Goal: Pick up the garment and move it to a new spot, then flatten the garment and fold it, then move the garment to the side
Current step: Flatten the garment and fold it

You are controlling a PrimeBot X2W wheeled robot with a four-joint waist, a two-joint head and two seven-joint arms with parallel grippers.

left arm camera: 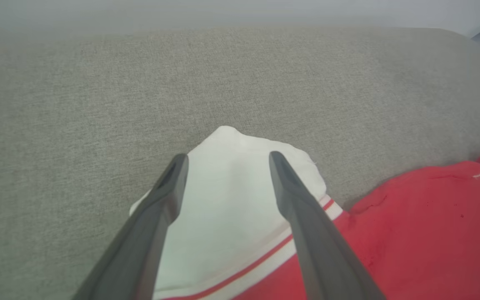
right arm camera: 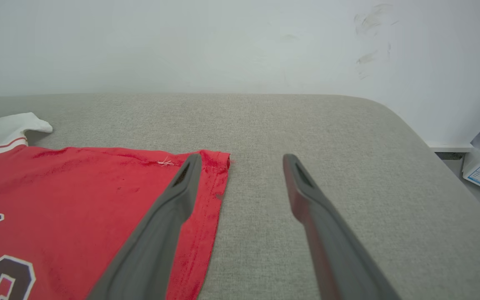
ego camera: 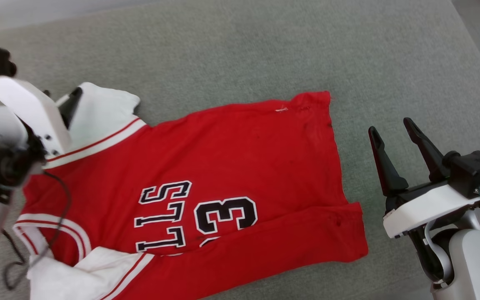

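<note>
Red jersey lying spread on the grey cushion, both grippers hanging released.

The jersey [ego camera: 240, 166] is lying flat across the left and middle of the grey upholstered cushion [ego camera: 240, 50], with its collar pointing toward the left edge and its hem facing the right edge. Its near side is folding over part of the black lettering and the number. The left gripper [left arm camera: 225, 160] is hanging over the far white sleeve [left arm camera: 231, 196] with its fingers spread wide, grasping nothing; whether the tips are touching the cloth I cannot tell. The right gripper [ego camera: 390, 125] is also standing released, fingers parted, just beside the hem on the side of the cushion's right edge. In its wrist view one finger is crossing the hem's far corner and the other is lying over bare cushion.
</note>
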